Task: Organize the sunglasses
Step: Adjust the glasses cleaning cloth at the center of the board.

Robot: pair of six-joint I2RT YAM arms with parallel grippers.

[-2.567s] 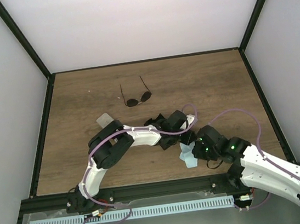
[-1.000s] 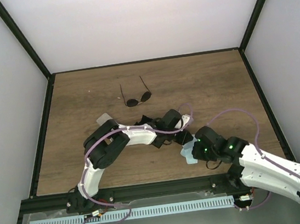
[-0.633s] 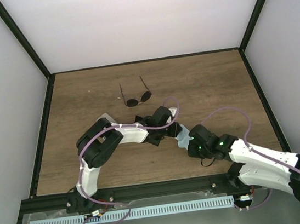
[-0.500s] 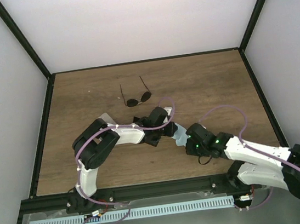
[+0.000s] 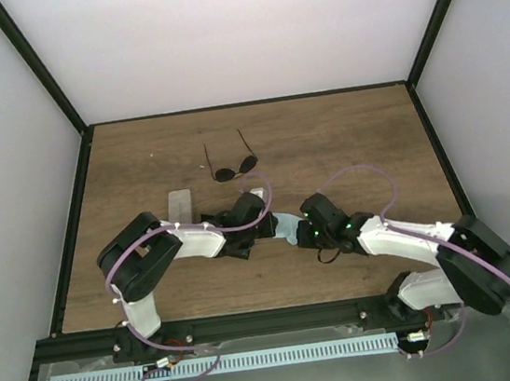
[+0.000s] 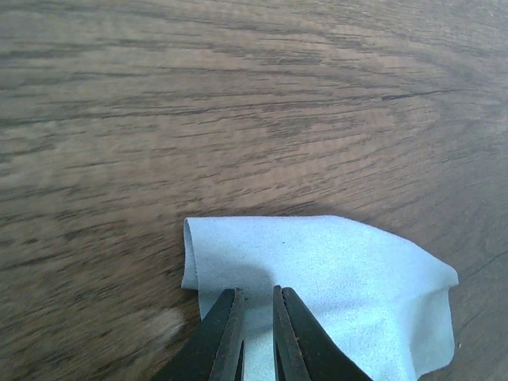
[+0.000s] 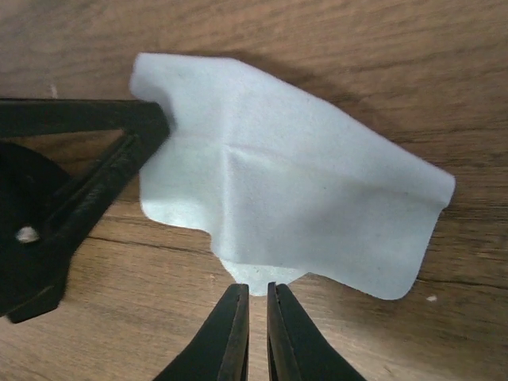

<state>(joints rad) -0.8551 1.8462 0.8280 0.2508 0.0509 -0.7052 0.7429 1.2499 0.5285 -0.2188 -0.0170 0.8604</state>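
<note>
"Left hand (image 6: pixel 255 298) first: what has it got?"
"Its jaws are pinched shut on one edge of the light blue cloth (image 6: pixel 317 278), low over the bench (image 6: pixel 238 95)."
"And the right hand (image 7: pixel 255 292)?"
"Closed on the opposite edge of the same cloth, which spans the gap between the two."
"Where are the sunglasses (image 5: pixel 233 168)?"
"One pair lies on the bench with its arms unfolded, farther back and apart from both hands. A small pale oblong piece (image 5: pixel 180 203) sits to its left."
</note>
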